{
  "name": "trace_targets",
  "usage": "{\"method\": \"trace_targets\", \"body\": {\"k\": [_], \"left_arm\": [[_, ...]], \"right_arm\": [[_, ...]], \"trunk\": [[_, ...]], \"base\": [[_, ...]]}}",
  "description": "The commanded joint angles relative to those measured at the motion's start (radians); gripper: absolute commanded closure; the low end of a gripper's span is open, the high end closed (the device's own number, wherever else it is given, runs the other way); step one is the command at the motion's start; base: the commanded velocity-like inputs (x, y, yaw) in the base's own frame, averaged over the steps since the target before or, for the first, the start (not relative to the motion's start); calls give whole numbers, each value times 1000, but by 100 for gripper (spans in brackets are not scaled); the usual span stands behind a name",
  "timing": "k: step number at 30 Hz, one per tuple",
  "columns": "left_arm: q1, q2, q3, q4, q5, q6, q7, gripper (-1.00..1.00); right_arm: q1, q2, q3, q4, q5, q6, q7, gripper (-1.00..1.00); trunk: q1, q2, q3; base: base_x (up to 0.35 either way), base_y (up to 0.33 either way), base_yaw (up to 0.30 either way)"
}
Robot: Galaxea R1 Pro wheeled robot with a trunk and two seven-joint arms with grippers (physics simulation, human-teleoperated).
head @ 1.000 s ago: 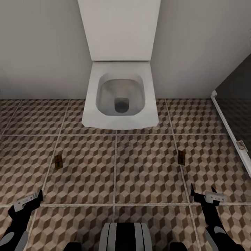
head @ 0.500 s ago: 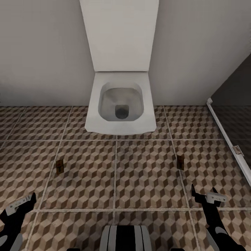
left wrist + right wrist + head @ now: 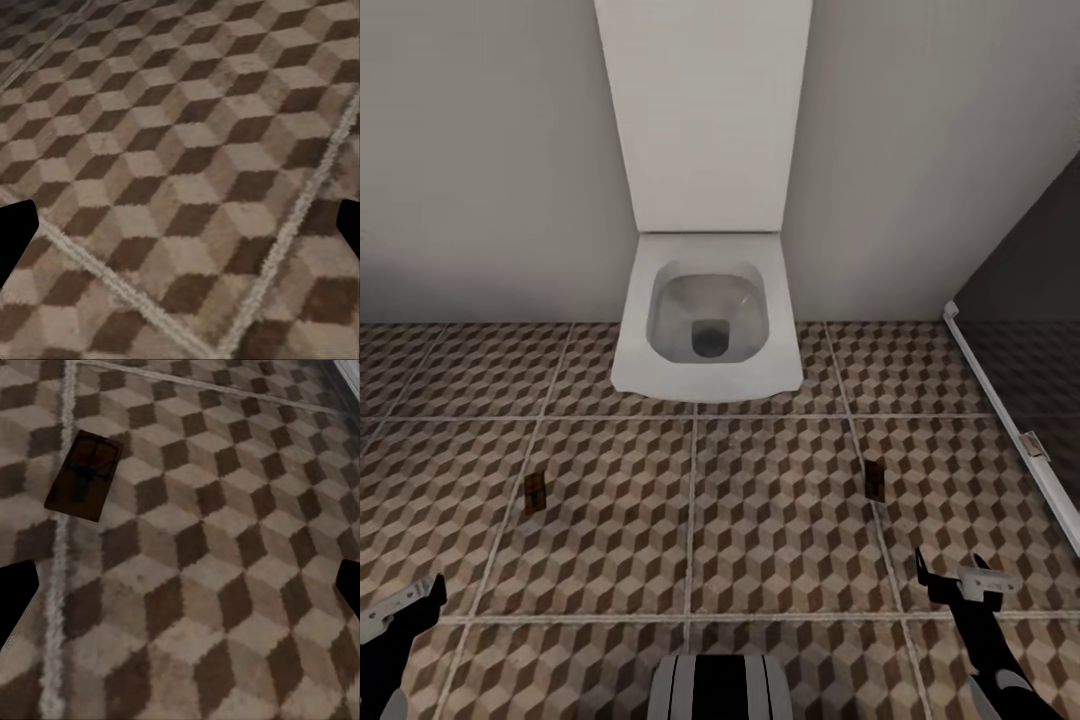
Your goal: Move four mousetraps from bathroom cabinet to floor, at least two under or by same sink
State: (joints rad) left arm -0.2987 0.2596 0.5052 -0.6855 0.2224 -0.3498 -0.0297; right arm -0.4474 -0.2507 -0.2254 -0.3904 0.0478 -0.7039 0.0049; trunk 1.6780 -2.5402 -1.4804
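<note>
Two mousetraps lie flat on the cube-patterned bathroom floor (image 3: pixel 690 520), one on each side in front of the toilet: the left mousetrap (image 3: pixel 535 492) and the right mousetrap (image 3: pixel 875 481). The right one is a small wooden board with dark metal parts (image 3: pixel 84 474). My left gripper (image 3: pixel 405 605) hovers open over bare tiles (image 3: pixel 180 232), nearer than the left trap. My right gripper (image 3: pixel 952 578) is open too (image 3: pixel 180 592), just short of the right trap and holding nothing. The cabinet and the sink are out of view.
A white wall-hung toilet (image 3: pixel 705 320) with its lid up stands against the grey wall ahead. A dark glass partition with a white bottom rail (image 3: pixel 1010 425) runs along the right. My trunk (image 3: pixel 720 685) is at the near edge.
The camera has drawn back, so the toilet and both traps sit lower and smaller in the picture. My left gripper has dropped toward the lower left corner. Both traps stay on the floor.
</note>
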Motion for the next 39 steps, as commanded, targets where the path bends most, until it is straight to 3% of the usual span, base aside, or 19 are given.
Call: {"method": "trace_targets", "body": {"k": [1,7,13,19,21,23,28,31,39], "left_arm": [[0,0,-1,8,7,-3,-3,-100],[0,-2,-5,42,9,-2,-14,-100],[0,2,2,91,11,-2,-82,-100],[0,29,6,165,14,-2,-136,-100],[0,33,6,186,15,-3,-141,-100],[0,40,6,244,14,-3,-149,-100],[0,44,8,294,14,-5,-153,-100],[0,43,1,355,10,-7,-154,-100],[0,45,0,439,8,-9,-153,-100]], "right_arm": [[0,-2,-5,5,5,-3,11,-100],[0,-12,-6,51,4,-4,47,-100],[0,-16,-5,94,6,-2,57,-100],[0,-40,-3,135,6,-2,66,-100],[0,-46,-3,150,6,-2,79,-100],[-1,-70,-4,210,3,-2,162,-100],[-1,-85,-5,267,1,-1,209,-100],[-1,-90,-4,327,2,1,221,-100],[-1,-88,0,353,4,3,217,-100]], "trunk": [[-1,0,3],[-3,1,27],[-6,3,50],[-9,4,73],[-10,5,81],[-10,5,89],[-13,6,108],[-14,7,119],[-18,9,150]], "base": [[0,0,0],[0,0,0],[0,0,0],[0,0,0],[0,0,0],[0,0,0],[0,0,0],[0,0,0],[0,0,0]]}}
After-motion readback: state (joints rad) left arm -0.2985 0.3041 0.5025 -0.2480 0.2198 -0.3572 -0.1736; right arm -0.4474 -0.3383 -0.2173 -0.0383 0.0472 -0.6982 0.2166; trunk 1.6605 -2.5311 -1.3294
